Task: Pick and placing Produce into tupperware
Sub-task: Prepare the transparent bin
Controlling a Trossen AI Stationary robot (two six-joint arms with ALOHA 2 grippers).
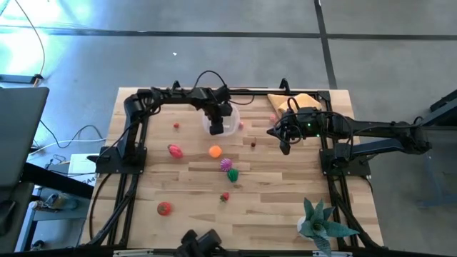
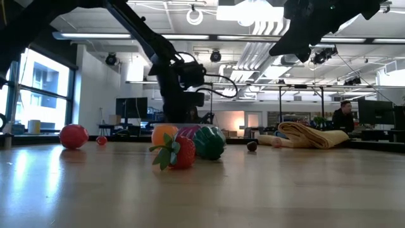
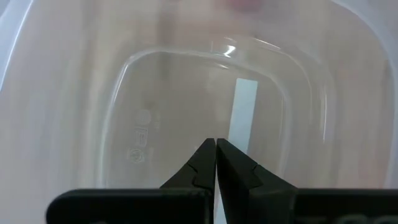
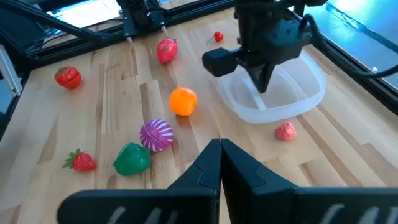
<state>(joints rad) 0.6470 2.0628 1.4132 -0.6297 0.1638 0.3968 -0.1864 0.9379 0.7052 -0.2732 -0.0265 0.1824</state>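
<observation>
Left end effector (image 4: 262, 79) hanging over the clear tupperware (image 4: 309, 93), fingers together, holding nothing; container looks empty. Right end effector (image 4: 219, 155) hovering off to the side, near the tan cloth (image 1: 293, 102), fingers likewise together and empty. Produce all outside the container, scattered on the worktop (image 1: 278, 185): orange (image 4: 183, 101), magenta striped ball (image 4: 156, 134), green piece (image 4: 132, 158), strawberry (image 4: 82, 161), tomato (image 4: 68, 76), pink piece (image 4: 285, 130) just beside the container wall. Risks, judged from here: light container nudged or tipped by a descending finger; round fruit rolling away under a closing pinch; arms crowding each other above the container.
</observation>
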